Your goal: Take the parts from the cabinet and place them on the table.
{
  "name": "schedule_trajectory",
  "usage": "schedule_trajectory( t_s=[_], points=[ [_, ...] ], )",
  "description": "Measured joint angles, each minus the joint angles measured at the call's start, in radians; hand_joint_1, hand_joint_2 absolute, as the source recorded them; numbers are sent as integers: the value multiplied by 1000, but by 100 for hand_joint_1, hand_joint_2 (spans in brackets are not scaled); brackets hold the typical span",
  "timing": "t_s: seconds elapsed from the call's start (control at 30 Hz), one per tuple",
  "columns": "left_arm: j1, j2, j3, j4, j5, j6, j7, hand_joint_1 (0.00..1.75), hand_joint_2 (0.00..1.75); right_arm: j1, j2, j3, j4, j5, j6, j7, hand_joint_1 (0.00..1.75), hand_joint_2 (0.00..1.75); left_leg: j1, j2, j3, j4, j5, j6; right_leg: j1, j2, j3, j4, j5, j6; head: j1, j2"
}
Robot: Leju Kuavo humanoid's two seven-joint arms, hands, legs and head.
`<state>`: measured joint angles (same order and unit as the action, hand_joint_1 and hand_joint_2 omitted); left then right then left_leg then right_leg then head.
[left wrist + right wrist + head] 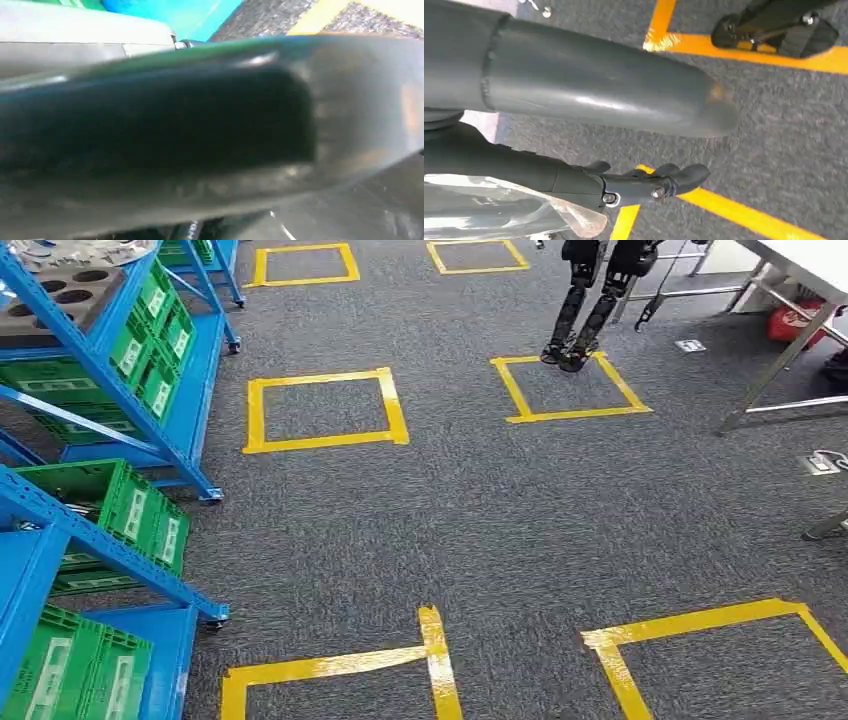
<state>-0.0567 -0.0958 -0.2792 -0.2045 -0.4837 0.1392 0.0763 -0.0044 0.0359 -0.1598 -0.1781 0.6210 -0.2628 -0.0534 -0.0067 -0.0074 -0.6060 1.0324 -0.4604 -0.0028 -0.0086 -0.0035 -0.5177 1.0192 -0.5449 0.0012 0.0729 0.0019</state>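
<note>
In the right wrist view my right hand [644,185] has its thick grey thumb [599,90] above the carpet and its dark fingers [674,180] stretched out straight. They lie against a part wrapped in clear plastic [499,215], and nothing sits between thumb and fingers. In the left wrist view my left hand [160,130] is a dark blur close to the lens, with shiny crinkled plastic [380,210] beside it; its grip is hidden. On the blue cabinet [110,370] a silver bagged part [70,250] lies on top, beside a grey tray with round holes [60,295].
Green bins [130,505] fill the cabinet shelves at left. Yellow tape squares [322,410] mark the grey carpet. Another robot's legs [585,310] stand on a far square. The white table [810,270] with metal legs stands at far right.
</note>
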Motion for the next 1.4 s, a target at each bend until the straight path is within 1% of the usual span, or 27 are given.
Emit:
schedule_trajectory(
  t_s=[0.1,0.13,0.17,0.23,0.27,0.3,0.47,0.57,0.63,0.8,1.4],
  points=[
    [-4,0,0,0,-1,2,-1,0,0,-3,2,1,0,1,0,-1,0,0,-3,0,1,0,-5,9,-2,1,5,-10,0,1,0,0],
    [-4,0,0,0,-1,2,-1,0,0,-3,2,0,0,1,0,-1,0,0,-3,0,2,0,-6,9,-2,1,5,-13,-1,3,0,0],
    [-4,0,0,0,-1,2,-1,0,0,-3,1,0,0,1,0,0,0,0,-3,0,4,0,-8,13,-2,0,1,-17,-1,9,0,0],
    [-4,0,0,0,-1,2,-1,0,0,-4,1,0,0,1,0,-1,0,0,-3,0,6,0,-11,17,-3,0,3,-20,-3,19,0,0],
    [-5,0,0,0,-1,2,-1,0,0,-4,1,0,0,1,0,0,0,0,-4,0,7,0,-11,17,-4,0,4,-21,-3,24,0,0],
    [-5,0,0,0,-1,2,-1,0,0,-4,1,0,0,1,0,0,0,0,-4,0,7,0,-11,17,-4,0,4,-22,-2,26,0,0],
    [-4,0,0,0,0,2,-1,0,0,-4,2,0,0,5,0,0,0,0,-4,0,7,1,-11,17,-4,0,5,-22,-2,30,0,0],
    [-3,-4,0,0,9,25,7,0,0,-4,1,0,0,8,-4,0,0,0,-3,0,8,1,-11,17,-3,0,5,-22,-2,31,-1,0],
    [-2,-16,0,0,11,43,19,0,0,-4,1,0,0,10,-5,0,0,0,-3,0,9,1,-11,17,-3,0,5,-22,-2,31,-1,0],
    [-1,-28,0,0,11,43,21,0,0,-4,1,0,0,10,-8,0,0,0,-2,0,9,0,-11,17,-2,0,6,-22,-3,31,-1,0],
    [-1,-31,0,0,13,41,21,0,0,-4,1,0,0,11,-9,0,0,0,-2,0,9,0,-11,17,-2,0,6,-21,-4,31,-1,0]
  ],
)
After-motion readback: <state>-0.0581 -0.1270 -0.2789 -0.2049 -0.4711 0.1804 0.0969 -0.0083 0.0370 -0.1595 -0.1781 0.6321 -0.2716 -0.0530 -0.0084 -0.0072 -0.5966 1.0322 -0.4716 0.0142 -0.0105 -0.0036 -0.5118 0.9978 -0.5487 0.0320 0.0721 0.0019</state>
